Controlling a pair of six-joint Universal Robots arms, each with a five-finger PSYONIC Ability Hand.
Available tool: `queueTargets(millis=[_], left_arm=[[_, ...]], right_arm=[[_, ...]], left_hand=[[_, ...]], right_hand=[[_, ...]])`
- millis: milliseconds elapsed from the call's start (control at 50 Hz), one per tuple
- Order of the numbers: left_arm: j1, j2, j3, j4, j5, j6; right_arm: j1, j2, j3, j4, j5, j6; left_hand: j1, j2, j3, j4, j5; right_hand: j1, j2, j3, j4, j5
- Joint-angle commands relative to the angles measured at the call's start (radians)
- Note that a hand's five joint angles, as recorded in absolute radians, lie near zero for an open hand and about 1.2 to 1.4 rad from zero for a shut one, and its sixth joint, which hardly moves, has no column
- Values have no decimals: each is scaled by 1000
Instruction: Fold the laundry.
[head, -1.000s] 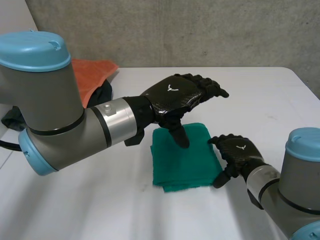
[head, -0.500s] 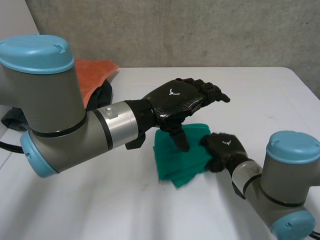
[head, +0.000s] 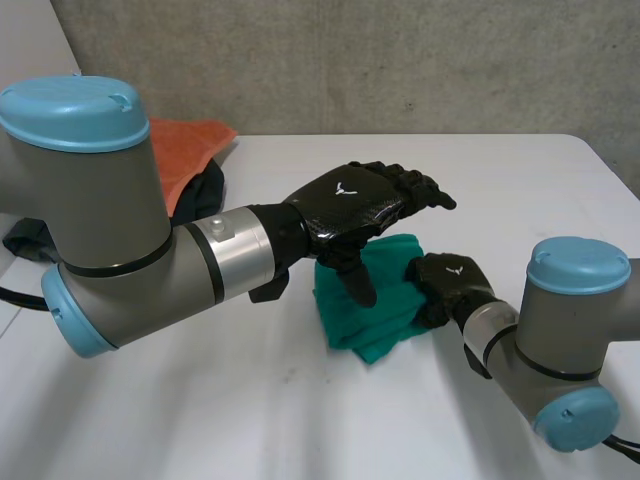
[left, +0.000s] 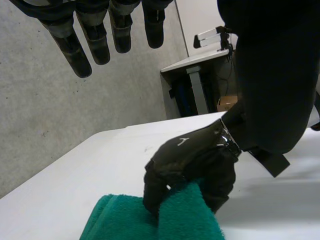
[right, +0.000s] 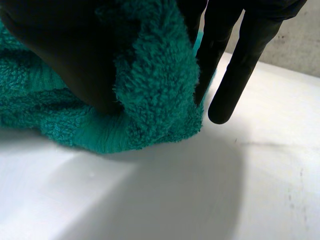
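- A dark item (head: 205, 185) sits at the table's far left corner. The left arm (head: 120, 240) cuts it off, so what it is stays unclear.
- An orange cloth (head: 185, 150) lies over that item, with its near part hidden by the same arm.
- The left hand (head: 355, 200) hangs above the green towel (head: 350, 325), fingers straight and spread and thumb pointing down.
  - From the head view I cannot tell whether the thumb tip touches the cloth.
  - Its own wrist view shows the fingers (left: 70, 45) straight and apart in the air, holding nothing. A large dark shape close to the lens there is hard to make out.
- The towel lies folded in layers near the middle of the white table (head: 250, 420), skewed and bunched on its right side.
  - The left wrist view shows it (left: 190, 220) humped up under the other hand.
- The right hand (head: 450, 285) is clamped on the towel's right edge.
  - The head view hides its fingertips behind its own back, but the left wrist view shows the fingers (left: 195, 155) curled into the cloth.
  - In the right wrist view the terry pile (right: 160, 75) is squeezed under a dark mass, and two straight fingers (right: 244, 60) lie just beside it.
- Each hand's back bears a small white emblem, too small to read.
- The right arm (head: 560, 340) is cut off at the frame's corner.
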Motion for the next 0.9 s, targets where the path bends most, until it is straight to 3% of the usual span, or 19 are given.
queueTargets(millis=[20,180,340,520,800,860,900], left_arm=[[-2,4,2,0,-1,0],[-5,10,9,0,-4,-1],[-3,53,26,2,-47,-1],[-6,50,45,2,-53,-3],[-10,12,55,2,-55,-3],[-11,12,57,2,-55,-3],[-13,12,58,0,-55,-3]], right_arm=[[0,35,-117,1,10,6],[-147,196,-398,51,72,7],[-304,436,-839,131,161,-3],[-448,774,-1411,338,158,-71],[-565,783,-1441,343,105,-83],[-581,783,-1437,344,120,-98],[-588,783,-1434,344,146,-121]], left_hand=[[10,4,-3,8,-13],[10,4,-3,8,-13],[10,4,-3,8,-13],[10,4,-3,8,-13],[13,7,-1,11,-10],[13,7,-1,11,-10],[13,7,-1,11,-10]], right_hand=[[367,260,252,216,282],[367,260,252,216,282],[367,260,252,216,282],[367,260,252,216,282],[367,260,252,216,282],[-854,-962,-970,-1006,-940],[-854,-962,-970,-1006,-940]])
